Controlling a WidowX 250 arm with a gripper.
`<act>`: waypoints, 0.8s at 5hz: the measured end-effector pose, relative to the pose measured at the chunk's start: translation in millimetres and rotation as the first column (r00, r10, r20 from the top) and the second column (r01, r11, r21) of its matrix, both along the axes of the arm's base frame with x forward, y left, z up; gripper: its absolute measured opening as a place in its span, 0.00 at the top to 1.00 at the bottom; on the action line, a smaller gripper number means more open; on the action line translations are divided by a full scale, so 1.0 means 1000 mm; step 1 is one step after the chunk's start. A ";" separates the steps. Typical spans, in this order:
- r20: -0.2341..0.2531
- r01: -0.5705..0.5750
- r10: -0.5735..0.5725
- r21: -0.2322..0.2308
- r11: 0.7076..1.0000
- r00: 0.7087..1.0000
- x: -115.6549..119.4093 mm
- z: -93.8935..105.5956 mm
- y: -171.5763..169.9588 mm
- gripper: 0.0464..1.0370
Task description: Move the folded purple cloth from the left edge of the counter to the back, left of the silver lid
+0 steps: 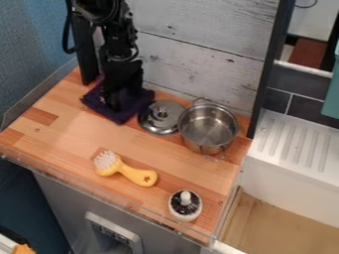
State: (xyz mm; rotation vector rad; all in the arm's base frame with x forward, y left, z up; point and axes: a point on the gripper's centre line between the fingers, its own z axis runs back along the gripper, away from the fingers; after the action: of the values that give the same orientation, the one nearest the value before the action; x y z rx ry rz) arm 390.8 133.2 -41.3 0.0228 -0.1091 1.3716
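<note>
I hang over the back left part of a counter (73, 134) laid in strips of light and darker wood, with a clear rim along its front edge and a grey front panel (66, 203) below. Behind me stands a wall of whitewashed planks (198, 44); a blue wall (33, 54) rises on the left, and past a dark upright post (268, 74) on the right are dark tiles (308, 106) and a white ridged drainboard (298, 144). My black gripper (114, 105) points down at a dark purple cloth (122, 115) lying crumpled near the wall. How far open I am, and whether I have any of the cloth in my grip, I cannot tell. The cloth spreads out to both sides of me, one corner pointing toward the counter's front edge, another to the left; my own bulk covers its middle, so I cannot be sure of its long axis. Just right of it lies a metal lid (153, 125), knob up, beside an open, upright metal pot (206, 126). Nearer the front, a yellow brush (137, 174) lies with its white bristles to the left, and a round black-and-white scrubber (185, 211) sits knob up.
</note>
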 end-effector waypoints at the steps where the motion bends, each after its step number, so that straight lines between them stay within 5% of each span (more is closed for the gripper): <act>1: -0.016 0.008 -0.008 0.018 1.000 1.000 -0.005 0.016 -0.003 0.04; 4: 0.049 -0.013 0.011 0.052 0.999 0.999 -0.017 0.075 -0.005 0.04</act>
State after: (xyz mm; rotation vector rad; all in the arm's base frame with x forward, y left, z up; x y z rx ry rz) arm 373.8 128.6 33.5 0.0344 -0.1862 1.3814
